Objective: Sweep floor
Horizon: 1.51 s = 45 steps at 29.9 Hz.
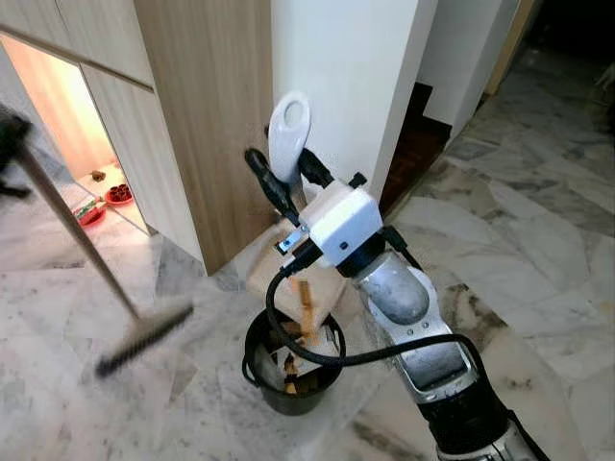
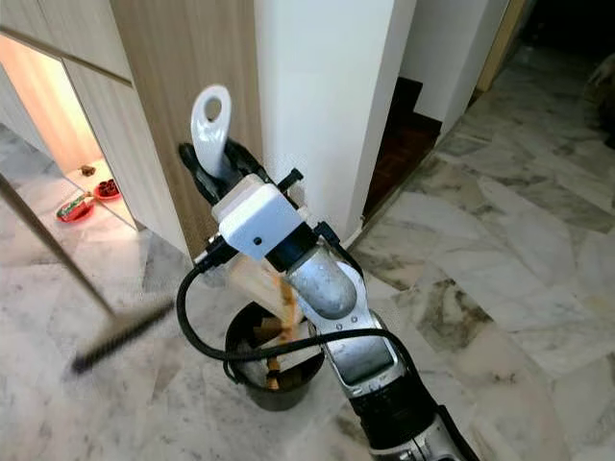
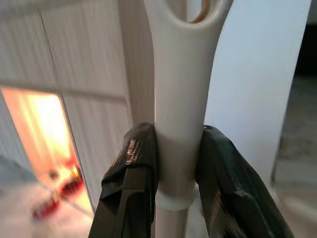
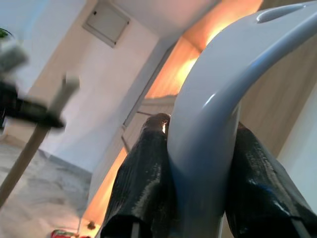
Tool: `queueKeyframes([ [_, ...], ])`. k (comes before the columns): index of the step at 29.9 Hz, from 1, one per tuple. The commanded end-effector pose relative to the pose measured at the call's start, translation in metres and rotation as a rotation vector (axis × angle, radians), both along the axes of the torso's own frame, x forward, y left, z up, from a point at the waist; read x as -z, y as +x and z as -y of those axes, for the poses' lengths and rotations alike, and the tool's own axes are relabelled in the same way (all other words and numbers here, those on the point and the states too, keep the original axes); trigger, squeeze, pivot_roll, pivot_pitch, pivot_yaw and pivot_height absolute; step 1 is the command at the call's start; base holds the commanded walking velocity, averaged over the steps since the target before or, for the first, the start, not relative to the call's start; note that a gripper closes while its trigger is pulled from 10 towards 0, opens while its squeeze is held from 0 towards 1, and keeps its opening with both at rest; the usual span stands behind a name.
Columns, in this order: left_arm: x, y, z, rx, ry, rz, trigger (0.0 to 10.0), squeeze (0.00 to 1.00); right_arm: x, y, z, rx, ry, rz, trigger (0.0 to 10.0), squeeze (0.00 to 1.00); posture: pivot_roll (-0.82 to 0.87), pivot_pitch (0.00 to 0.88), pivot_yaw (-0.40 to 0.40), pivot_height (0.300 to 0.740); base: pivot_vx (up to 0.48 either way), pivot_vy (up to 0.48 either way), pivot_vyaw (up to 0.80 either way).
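Marble floor (image 1: pixel 538 240), dustpan (image 1: pixel 288 134) over bin (image 1: pixel 293 370)

Grey-veined marble floor (image 1: pixel 538 240). A black bin (image 1: pixel 291 370) stands on it at six o'clock; a blurred broom head (image 1: pixel 144 338) lies near it at eight o'clock.

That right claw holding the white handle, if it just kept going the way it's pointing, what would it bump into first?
The right gripper, shut on the dustpan handle, points up and forward. Going straight on, it would probably meet the wooden cabinet first, though depth is hard to judge.
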State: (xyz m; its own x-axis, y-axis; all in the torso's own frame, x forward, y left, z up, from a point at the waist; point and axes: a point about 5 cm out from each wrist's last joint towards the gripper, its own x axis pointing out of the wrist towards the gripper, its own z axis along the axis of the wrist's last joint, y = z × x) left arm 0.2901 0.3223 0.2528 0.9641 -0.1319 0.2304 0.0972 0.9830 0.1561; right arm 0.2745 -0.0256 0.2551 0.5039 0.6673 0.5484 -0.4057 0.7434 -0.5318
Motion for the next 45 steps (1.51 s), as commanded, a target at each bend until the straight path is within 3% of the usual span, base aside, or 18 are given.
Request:
queueKeyframes([
  [1, 0.007, 0.003, 0.008, 0.025, 0.009, 0.006, 10.0, 0.00, -0.021, -0.012, -0.002, 0.001, -0.028, 0.175, 10.0, 0.00, 0.09, 0.021, -0.023, 0.740, 0.000, 0.000, 0.00],
  [6, 0.030, 0.006, 0.014, 0.033, 0.011, -0.059, 10.0, 0.00, -0.020, -0.013, 0.000, 0.017, -0.093, 0.210, 10.0, 0.00, 0.08, 0.024, -0.024, 0.740, 0.000, 0.000, 0.00],
  [9, 0.034, 0.006, 0.013, 0.030, 0.015, -0.072, 10.0, 0.00, -0.019, -0.013, 0.001, 0.008, -0.101, 0.206, 10.0, 0.00, 0.08, 0.025, -0.025, 0.740, 0.000, 0.000, 0.00],
  [16, 0.042, 0.006, 0.016, 0.036, 0.034, -0.095, 10.0, 0.00, -0.015, -0.021, -0.010, -0.134, -0.077, 0.078, 10.0, 0.00, 0.08, 0.023, -0.029, 0.740, 0.000, 0.000, 0.00],
  [18, 0.045, 0.007, 0.018, 0.038, 0.043, -0.101, 10.0, 0.00, -0.018, -0.014, -0.004, -0.035, -0.075, 0.109, 10.0, 0.00, 0.08, 0.022, -0.030, 0.740, 0.000, 0.000, 0.00],
  [23, 0.058, 0.007, 0.021, 0.032, 0.061, -0.128, 10.0, 0.00, -0.021, 0.007, 0.020, 0.183, -0.057, 0.119, 10.0, 0.00, 0.08, 0.022, -0.029, 0.740, 0.000, 0.000, 0.00],
  [27, 0.079, 0.005, 0.027, 0.031, 0.031, -0.179, 10.0, 0.00, -0.021, 0.022, 0.051, 0.406, -0.054, 0.119, 10.0, 0.00, 0.07, 0.022, -0.027, 0.740, 0.000, 0.000, 0.00],
  [31, 0.104, 0.004, 0.020, -0.128, 0.000, -0.198, 10.0, 0.00, -0.001, 0.040, 0.091, 0.681, -0.070, 0.004, 10.0, 0.00, 0.07, 0.027, -0.023, 0.740, 0.000, 0.000, 0.00],
  [32, 0.104, 0.004, 0.020, -0.128, 0.000, -0.198, 10.0, 0.00, -0.001, 0.040, 0.091, 0.681, -0.070, 0.004, 10.0, 0.00, 0.07, 0.027, -0.023, 0.740, 0.000, 0.000, 0.00],
  [34, 0.125, -0.001, 0.015, -0.257, -0.049, -0.217, 10.0, 0.00, 0.025, 0.045, 0.121, 0.829, -0.038, -0.137, 10.0, 0.00, 0.07, 0.028, -0.019, 0.740, 0.000, 0.000, 0.00],
  [36, 0.129, -0.002, 0.015, -0.271, -0.047, -0.226, 10.0, 0.00, 0.030, 0.045, 0.125, 0.848, -0.029, -0.161, 10.0, 0.00, 0.06, 0.029, -0.018, 0.740, 0.000, 0.000, 0.00],
  [38, 0.146, -0.007, 0.018, -0.318, -0.072, -0.256, 10.0, 0.00, 0.054, 0.043, 0.142, 0.895, 0.001, -0.282, 10.0, 0.00, 0.06, 0.030, -0.015, 0.740, 0.000, 0.000, 0.00],
  [39, 0.156, -0.010, 0.023, -0.331, -0.083, -0.271, 10.0, 0.00, 0.070, 0.041, 0.154, 0.938, 0.071, -0.377, 10.0, 0.00, 0.06, 0.031, -0.014, 0.740, 0.000, 0.000, 0.00],
  [43, 0.166, -0.012, 0.029, -0.339, -0.091, -0.287, 10.0, 0.00, 0.087, 0.038, 0.165, 0.980, 0.117, -0.465, 10.0, 0.00, 0.06, 0.030, -0.014, 0.740, 0.000, 0.000, 0.00],
  [45, 0.182, -0.016, 0.037, -0.364, -0.104, -0.315, 10.0, 0.00, 0.112, 0.033, 0.176, 1.016, 0.144, -0.564, 10.0, 0.00, 0.06, 0.027, -0.010, 0.740, 0.000, 0.000, 0.00],
])
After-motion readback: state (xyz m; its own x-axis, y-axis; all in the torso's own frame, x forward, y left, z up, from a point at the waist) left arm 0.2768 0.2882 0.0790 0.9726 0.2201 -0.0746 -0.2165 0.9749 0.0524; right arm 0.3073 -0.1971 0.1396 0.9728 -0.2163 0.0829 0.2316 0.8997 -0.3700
